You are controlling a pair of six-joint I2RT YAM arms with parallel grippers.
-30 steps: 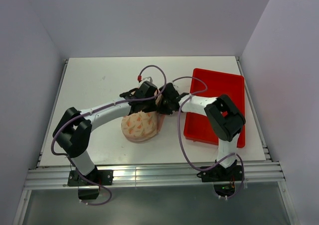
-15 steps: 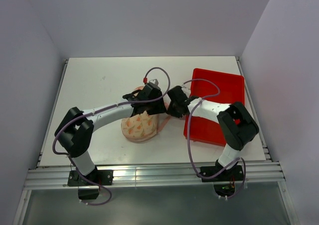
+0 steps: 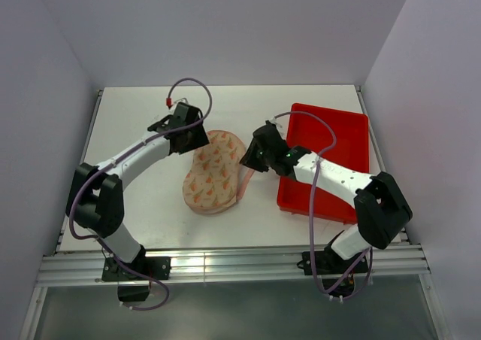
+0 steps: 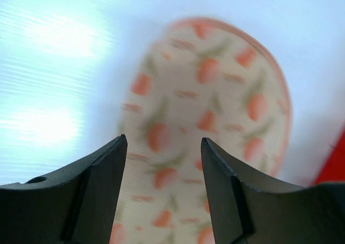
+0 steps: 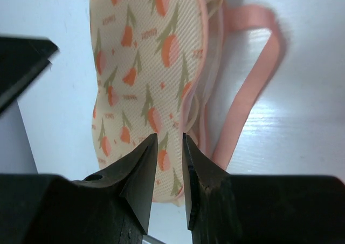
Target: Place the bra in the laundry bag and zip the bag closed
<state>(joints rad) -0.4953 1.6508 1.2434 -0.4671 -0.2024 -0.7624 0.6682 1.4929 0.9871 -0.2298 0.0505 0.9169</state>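
Broadly, I judge the job a little past halfway. On the white table (image 3: 135,107) the two containers lie side by side. The red tray (image 3: 349,137) sits to the right, and I see nothing in its bare part, though my right arm crosses over some of it. The laundry bag (image 3: 216,173) lies flat near the middle of the table, just left of the tray and apart from it. Its printed upper half is folded down over the lower one, so only the outside shows.

No bra shows in any view, neither on the table nor in the tray, so I take it to be inside the folded bag. I cannot confirm that. Along the bag's edge on my right side, the wrist view shows a strip of white mesh between the two halves. From that I judge the zip is not yet run shut there, and zipping is what remains. I cannot make out the zip pull. The pink loop (image 5: 253,11) trails off that same edge onto the table.

My left gripper (image 4: 163,141) hangs above the far end of the bag, fingers well spread and holding nothing. My right gripper (image 5: 170,139) hovers over the bag's right edge. Its fingers are drawn almost together with a narrow gap between them and nothing caught there.
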